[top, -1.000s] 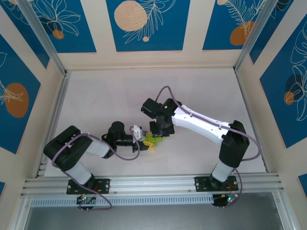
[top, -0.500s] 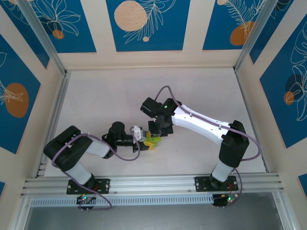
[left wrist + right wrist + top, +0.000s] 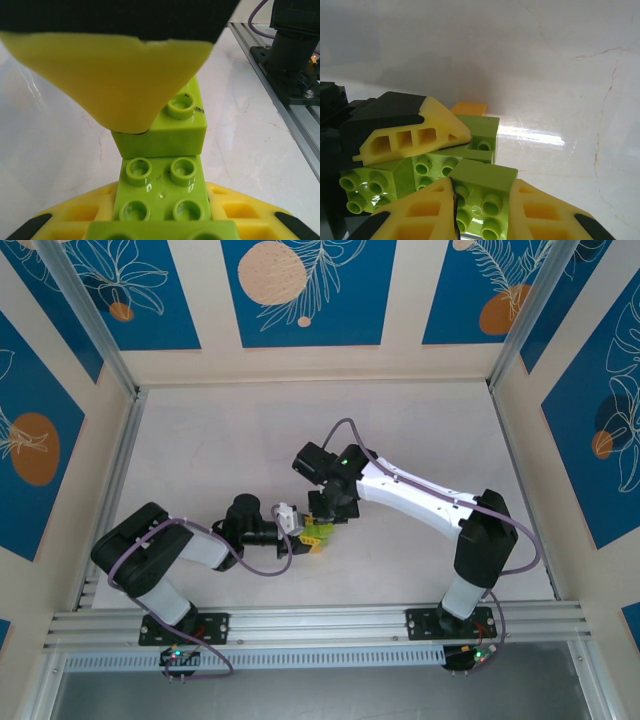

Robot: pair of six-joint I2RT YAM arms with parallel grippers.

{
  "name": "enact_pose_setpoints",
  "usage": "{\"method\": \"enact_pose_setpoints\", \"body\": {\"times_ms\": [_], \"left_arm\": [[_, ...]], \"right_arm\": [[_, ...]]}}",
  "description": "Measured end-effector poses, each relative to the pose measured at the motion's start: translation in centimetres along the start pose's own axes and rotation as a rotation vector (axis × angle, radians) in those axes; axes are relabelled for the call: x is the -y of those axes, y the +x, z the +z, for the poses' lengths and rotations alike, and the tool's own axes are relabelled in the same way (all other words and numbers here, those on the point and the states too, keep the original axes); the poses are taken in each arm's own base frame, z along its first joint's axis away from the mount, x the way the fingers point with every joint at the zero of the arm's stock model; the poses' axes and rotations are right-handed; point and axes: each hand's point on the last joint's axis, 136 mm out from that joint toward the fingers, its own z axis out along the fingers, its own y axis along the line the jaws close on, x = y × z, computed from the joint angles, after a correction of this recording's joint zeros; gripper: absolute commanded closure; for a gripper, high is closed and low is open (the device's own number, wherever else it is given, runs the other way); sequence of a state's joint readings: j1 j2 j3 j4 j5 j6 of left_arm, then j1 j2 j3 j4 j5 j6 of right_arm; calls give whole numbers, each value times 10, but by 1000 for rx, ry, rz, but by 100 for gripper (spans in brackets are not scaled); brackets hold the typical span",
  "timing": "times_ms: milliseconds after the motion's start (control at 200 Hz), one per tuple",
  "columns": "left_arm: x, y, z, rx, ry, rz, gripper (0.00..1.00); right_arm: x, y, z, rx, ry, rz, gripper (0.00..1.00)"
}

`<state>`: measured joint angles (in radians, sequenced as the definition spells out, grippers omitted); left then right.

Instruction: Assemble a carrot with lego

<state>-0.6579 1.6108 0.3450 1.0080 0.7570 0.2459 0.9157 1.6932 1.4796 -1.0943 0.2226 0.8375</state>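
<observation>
My left gripper (image 3: 162, 222) is shut on a cluster of lime-green lego bricks (image 3: 162, 192), studs facing the camera. A further lime-green brick (image 3: 170, 127) joins its far end, with a yellow fingertip (image 3: 115, 75) of the right gripper pressing on it. In the right wrist view my right gripper (image 3: 482, 215) is shut on a square lime-green brick (image 3: 487, 187) that butts against the cluster (image 3: 395, 177) under the left gripper's finger (image 3: 405, 132). An orange brick (image 3: 469, 108) sits behind the green ones. From above, the two grippers meet over the green bricks (image 3: 318, 532) at the table's centre front.
The white table (image 3: 230, 440) stretches open behind and to both sides of the grippers. An aluminium rail (image 3: 320, 620) runs along the near edge, and the right arm's base (image 3: 295, 55) stands at the right of the left wrist view.
The right arm's elbow has shifted slightly left. Both grippers stay shut on the green bricks in the same spot.
</observation>
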Motion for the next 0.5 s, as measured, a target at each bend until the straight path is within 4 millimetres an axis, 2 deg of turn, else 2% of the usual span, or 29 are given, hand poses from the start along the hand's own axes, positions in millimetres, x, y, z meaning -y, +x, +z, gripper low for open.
{"method": "enact_pose_setpoints", "body": {"times_ms": [500], "left_arm": [[0,0,0,-2,0,0,77]], "right_arm": [[4,1,3,4,-40,28,77]]}}
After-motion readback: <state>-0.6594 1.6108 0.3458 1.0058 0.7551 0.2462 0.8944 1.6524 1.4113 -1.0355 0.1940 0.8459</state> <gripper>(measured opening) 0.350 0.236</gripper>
